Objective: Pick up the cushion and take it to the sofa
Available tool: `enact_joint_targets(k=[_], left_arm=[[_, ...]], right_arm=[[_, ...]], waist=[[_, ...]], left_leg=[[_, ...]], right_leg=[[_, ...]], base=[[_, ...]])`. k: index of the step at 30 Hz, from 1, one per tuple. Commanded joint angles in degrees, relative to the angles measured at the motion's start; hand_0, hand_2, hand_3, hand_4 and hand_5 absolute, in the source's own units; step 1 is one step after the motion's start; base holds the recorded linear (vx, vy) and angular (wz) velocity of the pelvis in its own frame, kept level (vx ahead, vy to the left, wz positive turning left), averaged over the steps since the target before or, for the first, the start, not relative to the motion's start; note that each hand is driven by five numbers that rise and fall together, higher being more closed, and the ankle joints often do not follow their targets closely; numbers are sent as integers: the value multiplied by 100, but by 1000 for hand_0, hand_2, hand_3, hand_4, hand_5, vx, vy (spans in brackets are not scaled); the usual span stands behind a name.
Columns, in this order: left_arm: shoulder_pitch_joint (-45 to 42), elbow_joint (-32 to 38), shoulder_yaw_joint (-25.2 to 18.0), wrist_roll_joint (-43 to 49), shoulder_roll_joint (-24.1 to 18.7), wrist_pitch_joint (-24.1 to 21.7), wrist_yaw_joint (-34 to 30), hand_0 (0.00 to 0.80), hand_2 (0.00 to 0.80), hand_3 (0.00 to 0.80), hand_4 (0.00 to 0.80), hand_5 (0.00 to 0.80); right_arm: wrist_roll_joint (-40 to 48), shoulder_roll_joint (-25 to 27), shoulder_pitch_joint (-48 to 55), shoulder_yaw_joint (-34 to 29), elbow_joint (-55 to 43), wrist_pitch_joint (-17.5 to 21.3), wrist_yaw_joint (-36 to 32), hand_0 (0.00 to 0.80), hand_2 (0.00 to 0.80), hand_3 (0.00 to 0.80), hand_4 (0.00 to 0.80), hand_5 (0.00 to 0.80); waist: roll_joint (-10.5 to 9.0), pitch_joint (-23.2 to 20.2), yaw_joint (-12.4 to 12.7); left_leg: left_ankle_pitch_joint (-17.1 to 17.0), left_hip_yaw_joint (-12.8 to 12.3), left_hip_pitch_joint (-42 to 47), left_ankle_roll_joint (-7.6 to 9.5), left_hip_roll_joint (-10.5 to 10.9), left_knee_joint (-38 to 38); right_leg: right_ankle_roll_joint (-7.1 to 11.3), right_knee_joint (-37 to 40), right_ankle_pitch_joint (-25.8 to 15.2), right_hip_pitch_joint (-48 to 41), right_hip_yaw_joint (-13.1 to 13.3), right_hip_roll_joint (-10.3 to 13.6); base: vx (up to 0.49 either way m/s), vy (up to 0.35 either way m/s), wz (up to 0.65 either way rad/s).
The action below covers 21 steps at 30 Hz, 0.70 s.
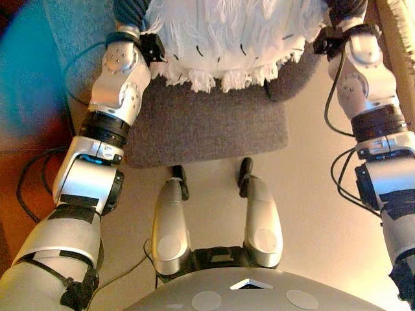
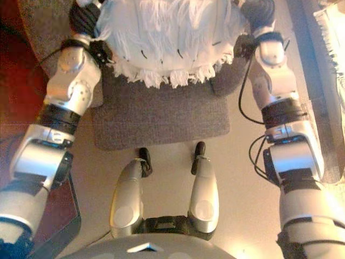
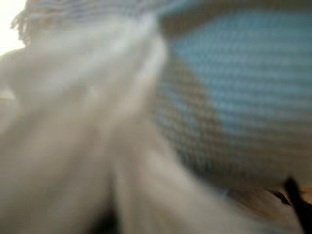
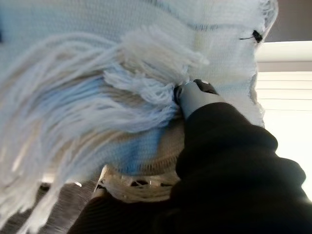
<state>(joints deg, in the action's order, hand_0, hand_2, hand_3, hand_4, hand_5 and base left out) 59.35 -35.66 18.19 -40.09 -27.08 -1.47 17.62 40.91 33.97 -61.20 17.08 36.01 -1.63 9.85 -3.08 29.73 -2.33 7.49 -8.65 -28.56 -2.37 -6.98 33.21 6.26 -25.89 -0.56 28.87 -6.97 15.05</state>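
Our fingers are the hard part to read: on the right hand (image 4: 229, 161) only one silver digit (image 4: 195, 97) shows, its dark tip pushed into the fringe of the cushion (image 1: 224, 39), and the rest of that hand sits under its dark cover, so we cannot tell how the others are bent. Of the left hand (image 2: 86, 19) we see only the dark ribbed cover at the cushion's edge in the head views; its own wrist view is filled with pale yarn and blue-and-tan knit pressed right against the lens, so we cannot tell how its fingers stand either.

We see the cushion between our two arms, up near the top of both eye views. It is white and shaggy, with long tassels hanging from its lower edge and small dark stitches across its face. The left hand meets its left side and the right hand meets its right side, each arm reaching forward from its own lower corner.

Below the cushion lies the grey seat of a sofa on a pale floor (image 1: 311, 181). Whether the cushion touches the seat or hangs above it, we cannot tell. A red-brown surface (image 2: 16, 65) borders the scene on our left.
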Motion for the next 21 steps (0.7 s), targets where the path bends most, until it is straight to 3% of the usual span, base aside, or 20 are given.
enact_joint_targets(k=[1, 3, 4, 11, 16, 21], left_arm=[[976, 37, 410, -503, 376, -385, -15, 800, 800, 800, 800, 800], [1075, -232, 466, -605, 375, -345, 125, 800, 800, 800, 800, 800], [1122, -355, 494, -545, 377, -311, 199, 800, 800, 800, 800, 800], [1543, -1126, 676, -838, 151, -128, 536, 800, 800, 800, 800, 800], [1754, -1449, 691, -940, 69, 20, 561, 800, 800, 800, 800, 800], [1942, -1682, 780, -1018, 23, -39, 405, 800, 800, 800, 800, 800]], right_arm=[[385, -223, -937, 439, 122, 205, -569, 800, 800, 800, 800, 800], [467, -279, -1105, 583, 452, 146, -669, 800, 800, 800, 800, 800], [491, -308, -1168, 641, 561, 111, -679, 800, 800, 800, 800, 800], [366, -308, -1695, 1087, 1266, -251, -832, 800, 800, 800, 800, 800], [108, -319, -1992, 1288, 1722, -504, -932, 800, 800, 800, 800, 800], [396, -382, -2223, 1337, 2022, -582, -924, 800, 800, 800, 800, 800]], waist=[[155, -206, 100], [175, -164, 102], [193, -165, 105], [257, -97, 78], [330, -29, 77], [393, 3, 95]], left_leg=[[224, 321, -151, -411, -25, 39], [224, 330, -256, -421, -33, 93], [387, 362, -260, -463, -46, 170], [397, 357, -642, -494, -72, 425], [465, 374, -871, -504, -78, 661], [526, 391, -1096, -507, -102, 875]], right_leg=[[314, -201, 394, -46, -87, 165], [299, -291, 399, 91, -62, 161], [335, -396, 547, 117, -24, 137], [312, -690, 527, 597, 94, 113], [311, -905, 540, 863, 170, 117], [314, -1160, 574, 1127, 214, 122]], base=[[0, 0, 0], [37, 6, 1], [71, 12, 1], [14, 12, 0], [8, 27, 0], [-12, 8, 0]])
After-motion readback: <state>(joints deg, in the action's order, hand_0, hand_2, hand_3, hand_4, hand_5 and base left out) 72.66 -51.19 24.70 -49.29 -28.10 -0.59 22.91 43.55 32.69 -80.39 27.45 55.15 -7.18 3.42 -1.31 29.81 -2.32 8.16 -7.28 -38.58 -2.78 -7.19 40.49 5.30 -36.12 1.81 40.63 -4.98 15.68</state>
